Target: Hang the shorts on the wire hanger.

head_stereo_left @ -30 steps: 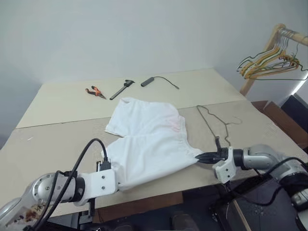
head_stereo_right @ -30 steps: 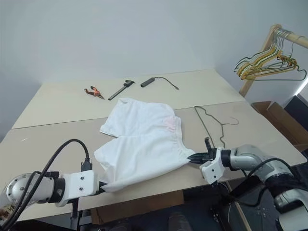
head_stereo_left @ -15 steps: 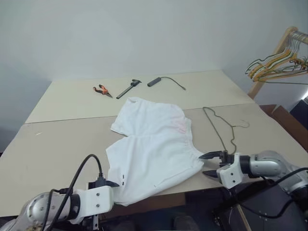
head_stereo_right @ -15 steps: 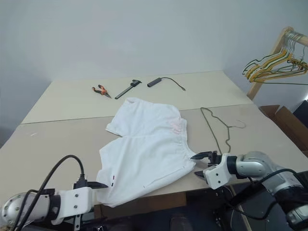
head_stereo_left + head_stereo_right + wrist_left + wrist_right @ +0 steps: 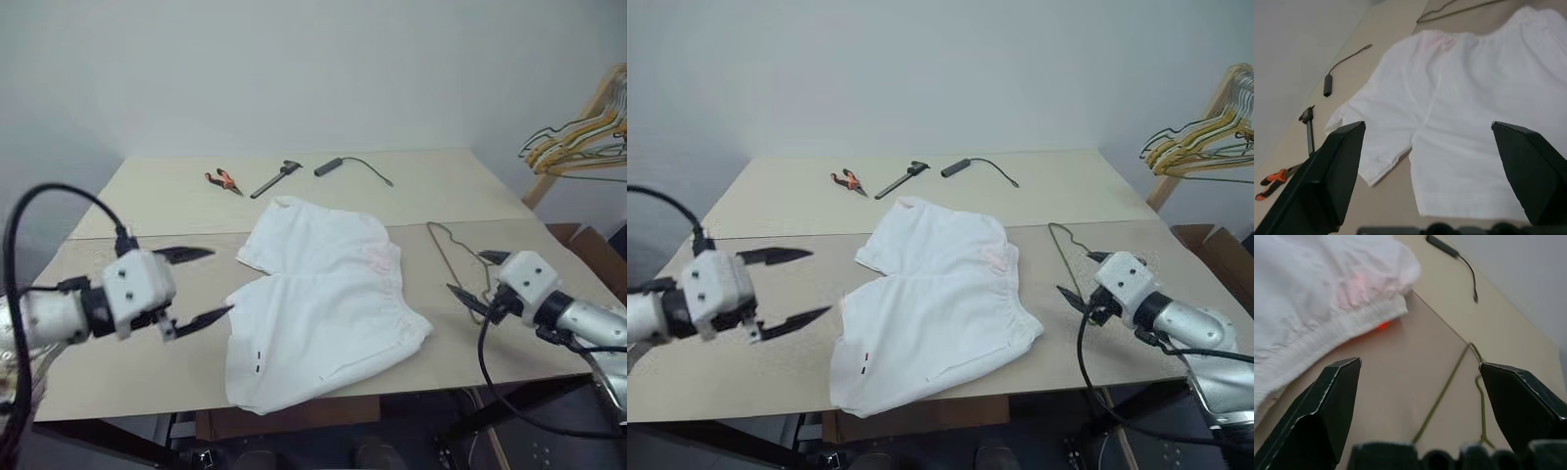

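Observation:
The white shorts (image 5: 323,294) lie flat on the table, waistband toward the right, legs toward the left, with a faint pink mark near the waist. The thin wire hanger (image 5: 443,253) lies on the table just right of the waistband. My left gripper (image 5: 220,282) hovers open above the table, left of the shorts' legs, holding nothing. My right gripper (image 5: 470,273) is open over the hanger's near end, empty. In the left wrist view the shorts (image 5: 1459,112) spread between the open fingers. In the right wrist view the hanger's wire (image 5: 1444,391) and the waistband (image 5: 1327,328) lie ahead.
Orange-handled pliers (image 5: 223,180), a caliper (image 5: 276,178) and a black device with a cable (image 5: 333,165) lie at the table's far side. A wooden rack with yellowish hangers (image 5: 578,137) stands at the right, and a cardboard box (image 5: 588,240) sits beyond the table's right edge.
Both grippers opened and let go of the shorts, then rose away, the left to the left and the right to the right. The shorts now lie loose. The camera view shifted too.

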Available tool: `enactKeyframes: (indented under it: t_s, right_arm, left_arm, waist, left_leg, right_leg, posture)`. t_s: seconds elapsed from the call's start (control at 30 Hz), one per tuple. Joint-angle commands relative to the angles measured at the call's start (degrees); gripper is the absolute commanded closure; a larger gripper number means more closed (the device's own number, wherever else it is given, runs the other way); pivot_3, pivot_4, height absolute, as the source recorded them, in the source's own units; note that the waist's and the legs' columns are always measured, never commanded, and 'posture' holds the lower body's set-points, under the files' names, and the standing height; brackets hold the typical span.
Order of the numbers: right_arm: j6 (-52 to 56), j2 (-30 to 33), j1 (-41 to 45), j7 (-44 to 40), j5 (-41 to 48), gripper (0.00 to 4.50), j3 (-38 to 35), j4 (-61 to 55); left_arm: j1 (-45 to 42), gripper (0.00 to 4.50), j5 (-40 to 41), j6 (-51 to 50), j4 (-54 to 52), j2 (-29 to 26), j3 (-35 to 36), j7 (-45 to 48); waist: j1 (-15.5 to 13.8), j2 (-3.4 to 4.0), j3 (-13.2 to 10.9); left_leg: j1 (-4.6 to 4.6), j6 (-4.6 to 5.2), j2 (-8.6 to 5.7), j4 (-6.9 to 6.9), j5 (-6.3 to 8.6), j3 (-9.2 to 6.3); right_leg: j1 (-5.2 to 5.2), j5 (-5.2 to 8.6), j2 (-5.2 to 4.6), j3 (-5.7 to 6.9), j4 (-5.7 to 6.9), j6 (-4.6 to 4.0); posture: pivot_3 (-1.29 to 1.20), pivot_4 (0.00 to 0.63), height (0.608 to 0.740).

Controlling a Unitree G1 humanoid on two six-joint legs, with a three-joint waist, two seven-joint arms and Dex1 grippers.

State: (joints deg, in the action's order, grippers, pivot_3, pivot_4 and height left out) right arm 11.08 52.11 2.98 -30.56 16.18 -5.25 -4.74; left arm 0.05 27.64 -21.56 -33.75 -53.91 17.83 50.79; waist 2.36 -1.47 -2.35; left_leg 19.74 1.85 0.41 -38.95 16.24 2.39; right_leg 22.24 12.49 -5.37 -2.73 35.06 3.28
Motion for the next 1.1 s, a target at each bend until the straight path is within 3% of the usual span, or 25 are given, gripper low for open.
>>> enactKeyframes:
  t_s: [0.03,0.3,0.5,0.6,0.97,1.1]
  right_arm:
    - [17.69,-1.32,6.55,6.16,-0.47,0.03,-1.55,-0.09]
    - [47.43,-4.10,20.25,7.02,-1.76,0.03,3.70,6.44]
    - [52.73,-6.98,28.31,6.43,-3.87,0.03,7.06,19.00]
    - [53.59,-7.53,30.05,5.40,-4.05,0.58,7.40,21.98]
    - [54.79,-8.75,31.44,4.06,-4.85,4.39,6.82,25.94]
    - [55.10,-9.24,31.85,4.81,-5.19,4.45,5.71,26.07]
  left_arm:
    - [-7.44,0.00,4.37,-7.27,-1.79,3.36,-3.84,-6.53]
    - [-12.65,0.00,7.30,-12.73,-3.65,7.22,-7.88,-9.21]
    - [-13.23,0.00,7.22,-12.36,-3.21,7.92,-8.81,-8.46]
    - [-12.87,0.00,6.97,-12.22,-3.40,8.13,-8.79,-8.46]
    - [-11.09,0.00,6.97,-11.41,-4.11,7.84,-7.81,-7.59]
    - [-11.23,0.00,6.72,-11.16,-3.87,7.82,-7.95,-7.21]
  waist:
    - [0.44,0.02,0.02]
    - [1.56,0.03,0.02]
    - [2.22,0.03,0.03]
    - [2.24,0.03,0.03]
    - [3.30,0.04,0.03]
    - [3.36,0.04,0.03]
  left_leg:
    - [0.03,0.00,-0.06,0.00,0.00,0.01]
    - [0.37,0.00,-0.18,0.00,0.00,-0.15]
    - [0.40,0.01,-0.26,-0.05,0.00,-0.15]
    - [0.47,0.01,-0.29,-0.04,0.00,-0.16]
    - [0.44,0.01,-0.31,-0.05,0.00,-0.28]
    - [0.45,0.01,-0.31,-0.05,0.00,-0.29]
  right_leg:
    - [0.02,-0.02,0.01,-0.03,-0.01,0.01]
    - [0.26,-0.06,0.14,0.00,-0.04,-0.04]
    - [0.25,-0.08,0.12,0.00,-0.07,-0.02]
    - [0.29,-0.07,0.10,0.05,-0.08,-0.01]
    - [0.26,-0.08,0.10,0.04,-0.05,0.00]
    - [0.26,-0.07,0.10,0.04,-0.07,0.01]
  posture:
    - [-0.07,0.000,0.740]
    - [-0.10,0.000,0.740]
    - [-0.10,0.000,0.740]
    - [-0.09,0.000,0.740]
    - [-0.09,0.000,0.740]
    - [-0.09,0.000,0.740]
